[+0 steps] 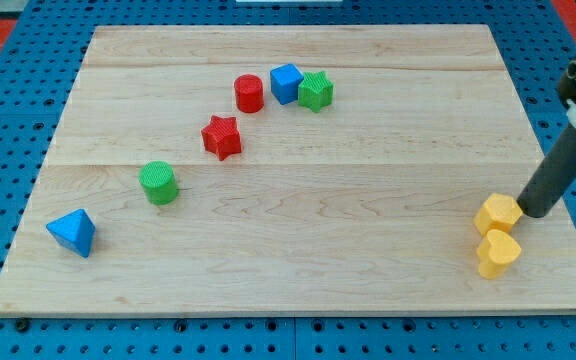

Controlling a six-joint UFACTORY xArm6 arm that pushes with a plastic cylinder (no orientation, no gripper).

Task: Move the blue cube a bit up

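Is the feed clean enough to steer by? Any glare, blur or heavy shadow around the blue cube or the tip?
Camera view: even, soft light, no glare on the wooden board. The blue cube is sharp, with only a faint shadow at its base. My tip, at the view's right beside the upper yellow block, is crisp too; no motion blur anywhere.

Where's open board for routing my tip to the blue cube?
Open: the wooden board middle, between my tip by the yellow blocks and the green cylinder. Crowded: the blue cube sits wedged between the red cylinder and the green star.
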